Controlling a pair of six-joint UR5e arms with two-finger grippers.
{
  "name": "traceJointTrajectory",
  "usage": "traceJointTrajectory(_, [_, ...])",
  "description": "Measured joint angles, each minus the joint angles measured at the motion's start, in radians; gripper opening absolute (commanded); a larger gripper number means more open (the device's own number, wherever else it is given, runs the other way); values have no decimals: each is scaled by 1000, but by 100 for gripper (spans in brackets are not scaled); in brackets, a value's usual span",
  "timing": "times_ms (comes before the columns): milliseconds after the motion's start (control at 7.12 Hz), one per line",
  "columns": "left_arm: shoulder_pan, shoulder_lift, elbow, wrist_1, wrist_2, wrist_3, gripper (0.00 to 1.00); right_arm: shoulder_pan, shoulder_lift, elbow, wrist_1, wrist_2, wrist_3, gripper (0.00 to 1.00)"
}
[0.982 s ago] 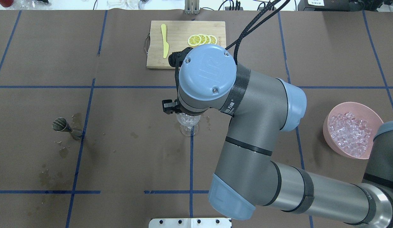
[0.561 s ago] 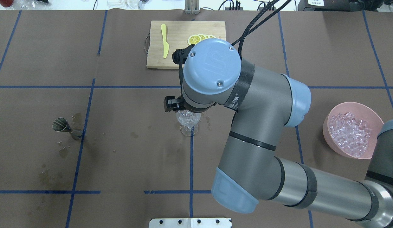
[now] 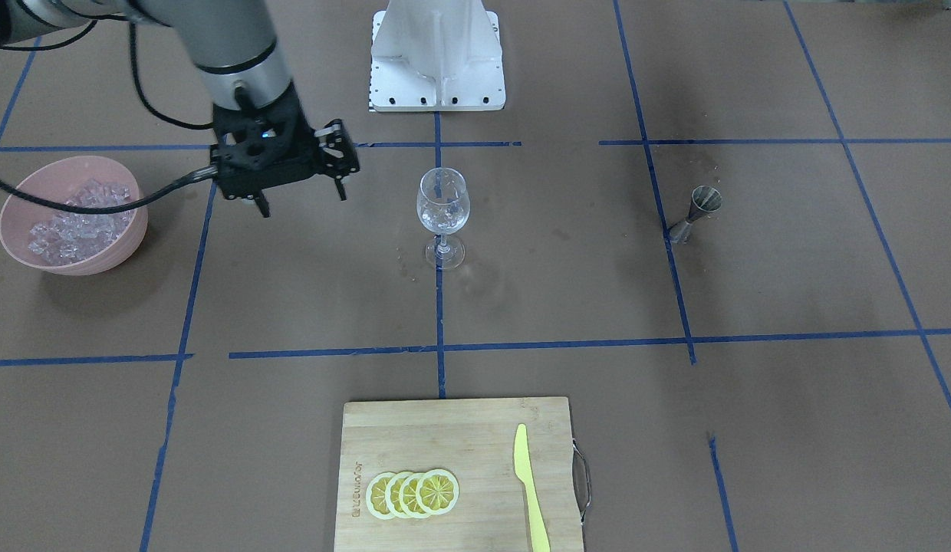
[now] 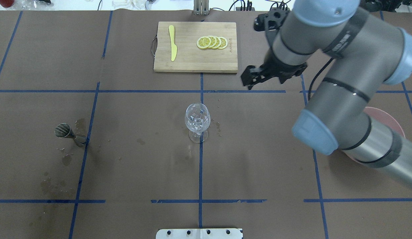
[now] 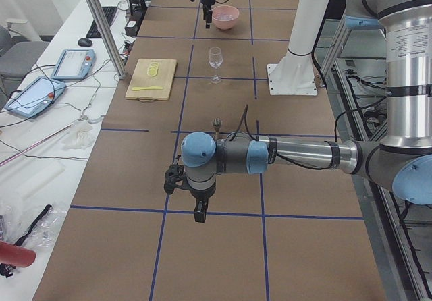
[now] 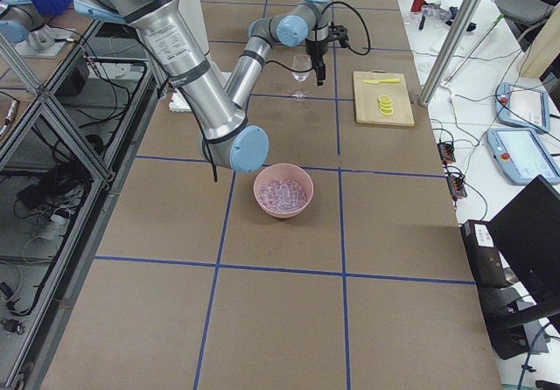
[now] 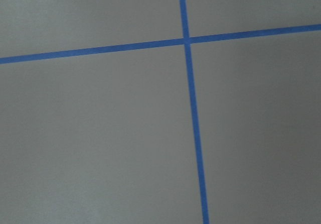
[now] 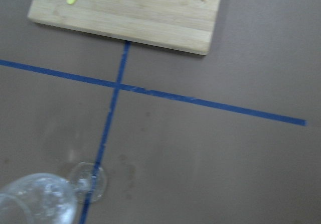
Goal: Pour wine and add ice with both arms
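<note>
Fingers (image 3: 340, 188) of the right gripper (image 3: 301, 198): black, spread wide, nothing between them. You find this gripper hanging over bare brown table, between the pink plastic bowl (image 3: 11, 201) and the clear stemmed wine glass (image 3: 442, 192), apart from both.

Left gripper (image 5: 196, 208): low over the table's far-left end; you cannot tell its finger state.

Ice (image 3: 75, 218): small clear cubes heaped in the bowl; a few more lie inside the glass.

Wine: you cannot make it out.

Small metal jigger (image 3: 704, 201): standing well apart.
</note>
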Motion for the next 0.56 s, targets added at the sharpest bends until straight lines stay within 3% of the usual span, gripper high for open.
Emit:
traceJointTrajectory(281, [-1,1,-10,-1,8,2,100,223,-216,-9,5,94,-405,100])
traceJointTrajectory(561, [-1,-3,-21,-3,6,4,100,426,-424,-45,9,124,-655,100])
